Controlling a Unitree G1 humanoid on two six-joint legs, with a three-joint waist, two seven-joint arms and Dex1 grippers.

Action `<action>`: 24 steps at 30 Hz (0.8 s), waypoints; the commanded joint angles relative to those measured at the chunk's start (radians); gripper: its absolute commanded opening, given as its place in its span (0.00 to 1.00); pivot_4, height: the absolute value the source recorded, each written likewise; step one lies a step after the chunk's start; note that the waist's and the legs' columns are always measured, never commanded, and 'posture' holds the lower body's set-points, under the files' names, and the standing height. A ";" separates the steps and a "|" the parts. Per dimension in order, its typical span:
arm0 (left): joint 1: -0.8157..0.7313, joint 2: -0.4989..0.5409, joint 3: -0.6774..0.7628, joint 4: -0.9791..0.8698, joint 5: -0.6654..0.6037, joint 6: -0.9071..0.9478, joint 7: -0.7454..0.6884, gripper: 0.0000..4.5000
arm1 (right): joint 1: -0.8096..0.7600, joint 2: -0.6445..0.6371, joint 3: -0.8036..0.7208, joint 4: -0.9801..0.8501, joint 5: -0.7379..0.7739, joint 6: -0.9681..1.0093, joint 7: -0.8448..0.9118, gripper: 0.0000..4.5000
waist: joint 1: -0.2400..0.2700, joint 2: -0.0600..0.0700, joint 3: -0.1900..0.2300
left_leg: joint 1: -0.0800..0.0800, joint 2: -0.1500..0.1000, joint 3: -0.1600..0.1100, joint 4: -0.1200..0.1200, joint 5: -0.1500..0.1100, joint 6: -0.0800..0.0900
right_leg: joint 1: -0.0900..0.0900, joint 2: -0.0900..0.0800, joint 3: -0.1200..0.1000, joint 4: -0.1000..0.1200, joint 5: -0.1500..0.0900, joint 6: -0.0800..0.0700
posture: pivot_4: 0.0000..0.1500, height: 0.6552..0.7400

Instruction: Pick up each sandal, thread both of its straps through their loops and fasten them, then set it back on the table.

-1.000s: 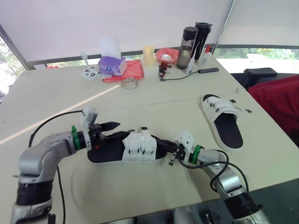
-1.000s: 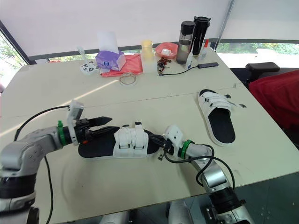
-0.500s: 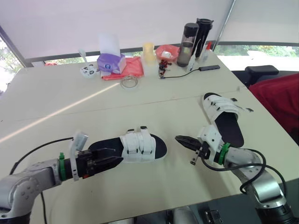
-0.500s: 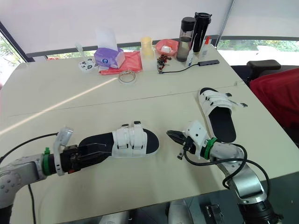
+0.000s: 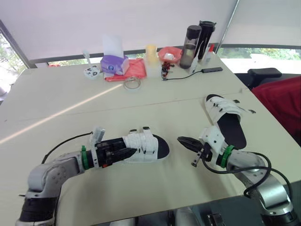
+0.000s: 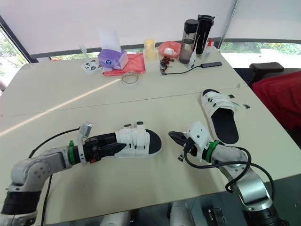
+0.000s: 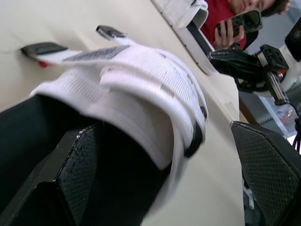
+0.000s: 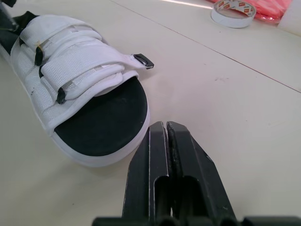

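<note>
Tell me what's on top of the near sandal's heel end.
The left gripper, open, lies over the near sandal, up to its white straps; the heel beneath is hidden.

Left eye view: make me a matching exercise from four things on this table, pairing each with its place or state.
1. left claw
2. right claw
3. white-strapped black-soled sandal on the right
4. clear tape roll

A. beside the red cloth
B. shut, pointing at the near white-strapped sandal, apart from it
C. lying alone, nothing touching it
D. open at that near sandal's heel

Pairs: 1-D, 2-B, 3-C, 4-A.
</note>
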 commanded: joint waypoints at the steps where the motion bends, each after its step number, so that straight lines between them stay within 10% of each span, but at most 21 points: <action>1: -0.022 -0.038 -0.017 0.001 -0.044 0.011 -0.009 0.99 | 0.006 -0.005 -0.022 -0.045 0.003 -0.007 -0.014 0.01 | -0.005 -0.001 0.000 | 0.000 0.000 0.000 0.001 0.000 0.000 | 0.001 0.000 0.000 -0.001 0.000 0.000 | 1.00 1.00; 19: -0.048 -0.155 0.059 -0.028 -0.257 0.091 0.158 0.99 | -0.004 0.024 0.032 -0.007 -0.030 -0.041 -0.038 0.01 | -0.006 -0.001 0.001 | 0.001 -0.002 -0.001 0.003 0.000 0.000 | -0.003 0.000 0.002 0.012 0.001 0.001 | 1.00 1.00; 24: -0.049 -0.150 0.047 -0.022 -0.244 0.089 0.167 0.59 | -0.006 0.025 0.035 -0.002 -0.035 -0.044 -0.039 0.01 | -0.006 -0.001 0.001 | 0.001 -0.002 -0.001 0.003 0.000 0.000 | -0.003 0.000 0.003 0.012 0.001 0.001 | 1.00 1.00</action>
